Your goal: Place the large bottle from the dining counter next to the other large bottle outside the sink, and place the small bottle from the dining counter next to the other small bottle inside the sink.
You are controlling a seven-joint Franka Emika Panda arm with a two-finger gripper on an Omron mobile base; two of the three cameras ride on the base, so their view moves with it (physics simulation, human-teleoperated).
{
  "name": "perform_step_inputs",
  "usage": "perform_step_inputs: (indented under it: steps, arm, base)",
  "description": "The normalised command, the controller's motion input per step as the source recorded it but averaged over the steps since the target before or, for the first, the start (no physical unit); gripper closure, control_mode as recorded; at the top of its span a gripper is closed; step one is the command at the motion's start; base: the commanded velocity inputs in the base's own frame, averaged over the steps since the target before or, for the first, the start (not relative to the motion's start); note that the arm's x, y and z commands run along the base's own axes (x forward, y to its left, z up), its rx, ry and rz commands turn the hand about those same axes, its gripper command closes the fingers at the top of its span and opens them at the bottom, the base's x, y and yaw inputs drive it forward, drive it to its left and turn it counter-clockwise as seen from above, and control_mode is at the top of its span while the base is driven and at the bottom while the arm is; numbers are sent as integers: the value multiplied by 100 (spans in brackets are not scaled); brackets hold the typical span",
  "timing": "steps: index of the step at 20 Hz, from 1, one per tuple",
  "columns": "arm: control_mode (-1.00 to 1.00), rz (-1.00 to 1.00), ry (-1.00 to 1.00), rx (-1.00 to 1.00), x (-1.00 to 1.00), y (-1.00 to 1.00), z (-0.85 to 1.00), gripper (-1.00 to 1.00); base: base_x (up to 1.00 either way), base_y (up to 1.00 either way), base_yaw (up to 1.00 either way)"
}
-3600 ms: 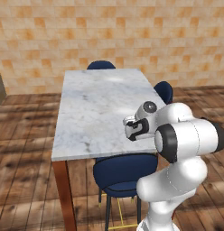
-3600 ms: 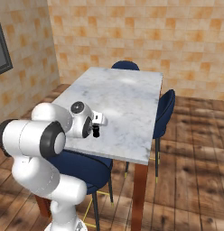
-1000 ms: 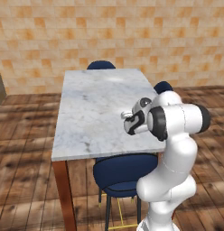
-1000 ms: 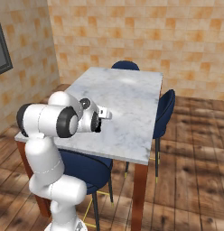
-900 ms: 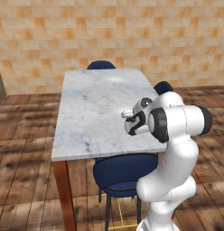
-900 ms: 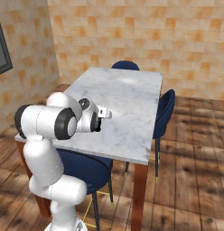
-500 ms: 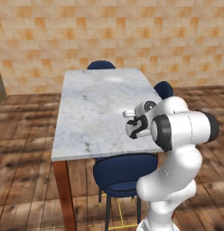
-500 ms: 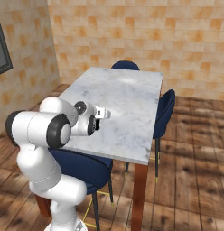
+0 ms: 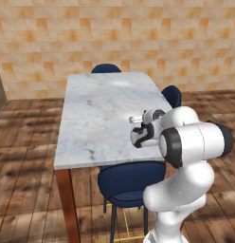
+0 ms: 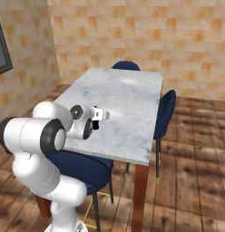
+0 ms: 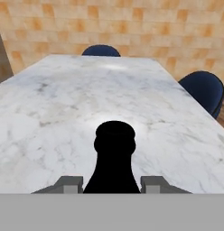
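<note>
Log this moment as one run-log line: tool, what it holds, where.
tool: shut on small bottle | place: above near end of dining counter | bottle: all black, between the fingertips | chairs: blue, around counter

The white arm reaches over the near part of the marble worktop [image 10: 128,97], its gripper [image 10: 97,121] closed and pointing forward, with blue chairs [image 10: 165,113] at the worktop's far, right and near sides.

A home dining corner: a long white-grey marble dining counter on reddish wooden legs [image 9: 105,114], round-backed navy blue chairs [image 10: 165,108] tucked around it, tan tiled walls [image 9: 114,38] behind, dark plank floor [image 10: 191,149] underneath.
</note>
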Motion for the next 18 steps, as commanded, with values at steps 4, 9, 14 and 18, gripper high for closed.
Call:
perform_step_inputs:
  steps: [4,9,14,18]
  arm:
    - [-100,0,-1,0,0,0,1,100]
    - [100,0,0,1,0,0,0,100]
    - [100,0,0,0,0,0,0,100]
    - [100,0,0,0,0,0,0,100]
  base:
    - [0,0,0]
    - [0,0,0]
    - [-29,0,-2]
    - [-57,0,-4]
